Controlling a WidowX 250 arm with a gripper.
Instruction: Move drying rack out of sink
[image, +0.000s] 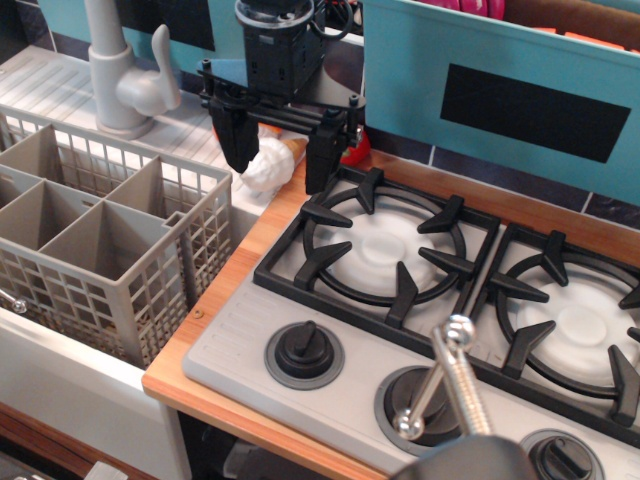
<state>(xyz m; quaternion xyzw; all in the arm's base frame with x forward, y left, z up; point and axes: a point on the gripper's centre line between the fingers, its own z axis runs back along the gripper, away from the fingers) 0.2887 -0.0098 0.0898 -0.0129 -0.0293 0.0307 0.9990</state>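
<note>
The arm hangs upright over the stove's back-left corner, gripper (280, 150) jaws spread, just right of the back corner of the drying rack (95, 245) in the sink (60, 375).

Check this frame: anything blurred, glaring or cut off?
In observation.image, the metal rod at the bottom edge is soft, too close to the lens; the drying rack is cropped at left; the gripper is sharp, jaws open; burner caps look washed out.
</note>
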